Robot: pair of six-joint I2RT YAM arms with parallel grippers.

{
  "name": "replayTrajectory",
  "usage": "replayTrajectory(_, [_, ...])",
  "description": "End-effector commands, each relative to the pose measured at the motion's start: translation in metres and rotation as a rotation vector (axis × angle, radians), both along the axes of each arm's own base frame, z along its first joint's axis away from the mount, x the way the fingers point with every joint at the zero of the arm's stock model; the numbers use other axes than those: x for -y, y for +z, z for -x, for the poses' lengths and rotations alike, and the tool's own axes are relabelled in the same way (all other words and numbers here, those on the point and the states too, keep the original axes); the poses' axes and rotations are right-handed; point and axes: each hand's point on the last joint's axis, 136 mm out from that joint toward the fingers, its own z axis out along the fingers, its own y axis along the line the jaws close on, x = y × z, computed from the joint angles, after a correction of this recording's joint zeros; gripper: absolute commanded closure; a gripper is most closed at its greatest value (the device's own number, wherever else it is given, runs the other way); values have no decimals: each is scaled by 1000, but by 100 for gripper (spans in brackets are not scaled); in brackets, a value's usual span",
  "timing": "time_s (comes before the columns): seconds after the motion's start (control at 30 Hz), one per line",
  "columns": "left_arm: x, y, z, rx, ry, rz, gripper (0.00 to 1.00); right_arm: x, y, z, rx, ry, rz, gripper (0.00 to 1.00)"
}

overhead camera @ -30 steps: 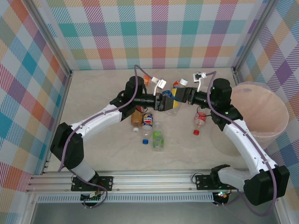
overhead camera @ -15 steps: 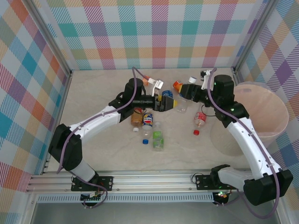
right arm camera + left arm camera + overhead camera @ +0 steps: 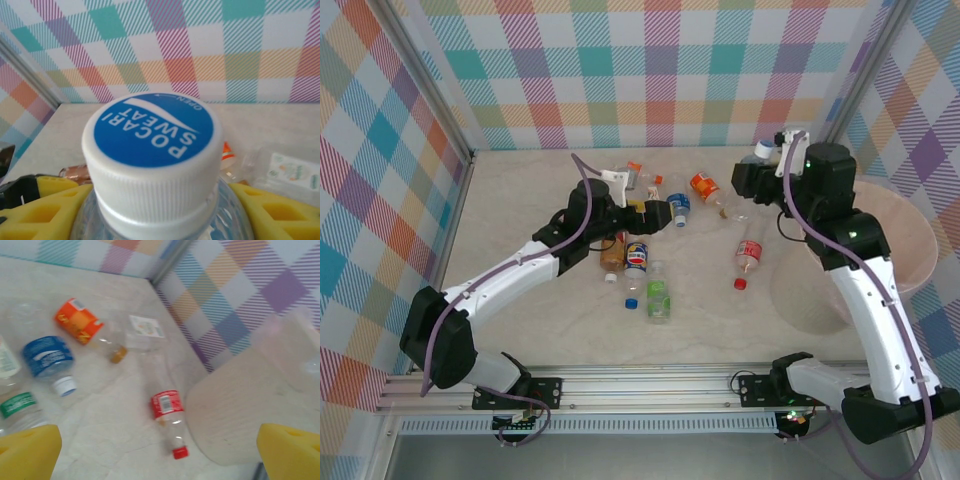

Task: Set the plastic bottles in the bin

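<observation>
Okay, top view first: we see the right gripper (image 3: 746, 184) clamped on a clear bottle (image 3: 763, 150), held off the table (image 3: 540, 320) just left of the bin (image 3: 800, 295), by its far rim. The left gripper (image 3: 658, 212) sits further left of the bin, jaws spread wide, gripping nothing.

The right wrist view adds what the top view can't: the held bottle's cap (image 3: 152, 131) is white with a blue top reading POCARI SWEAT, and yellow fingers (image 3: 45, 212) press in on both sides below it.

The left wrist view gives us the loose bottles up close. A red-label bottle (image 3: 167, 405) lies on its side just beside the bin wall, with its red cap at the near end. An orange-label bottle (image 3: 80, 327) and a blue-label bottle (image 3: 48, 356) lie well away from the bin. A green-label bottle (image 3: 17, 405) lies furthest from it, cut off by the frame edge.

As for the bin's contents, from the top view the right arm (image 3: 865, 290) crosses over it, and the uncovered part of its inside shows pink floor.
</observation>
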Motion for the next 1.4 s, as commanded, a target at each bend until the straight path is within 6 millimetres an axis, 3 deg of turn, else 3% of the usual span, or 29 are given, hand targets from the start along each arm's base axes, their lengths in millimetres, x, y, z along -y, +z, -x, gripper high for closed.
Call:
replayTrajectory(0.0, [-27, -14, -15, -7, 158, -81, 0, 32, 29, 8, 78, -127, 113, 58])
replayTrajectory(0.1, [-30, -21, -18, -22, 187, -98, 0, 59, 36, 10, 58, -239, 181, 57])
replayTrajectory(0.37, [-26, -31, -27, -60, 200, -115, 0, 106, 42, 10, -34, -379, 245, 63])
replayTrajectory(0.5, [-23, -35, -29, -81, 201, -116, 0, 148, 38, 20, -120, -532, 291, 63])
replayTrajectory(0.63, [-22, -37, -33, -93, 205, -131, 0, 187, 20, 38, -266, -682, 396, 63])
replayTrajectory(1.0, [-11, -40, -41, -133, 188, -132, 0, 250, -33, 71, -496, -932, 489, 63])
replayTrajectory(1.37, [-13, -46, -40, -161, 195, -150, 0, 300, -59, 73, -426, -1063, 690, 60])
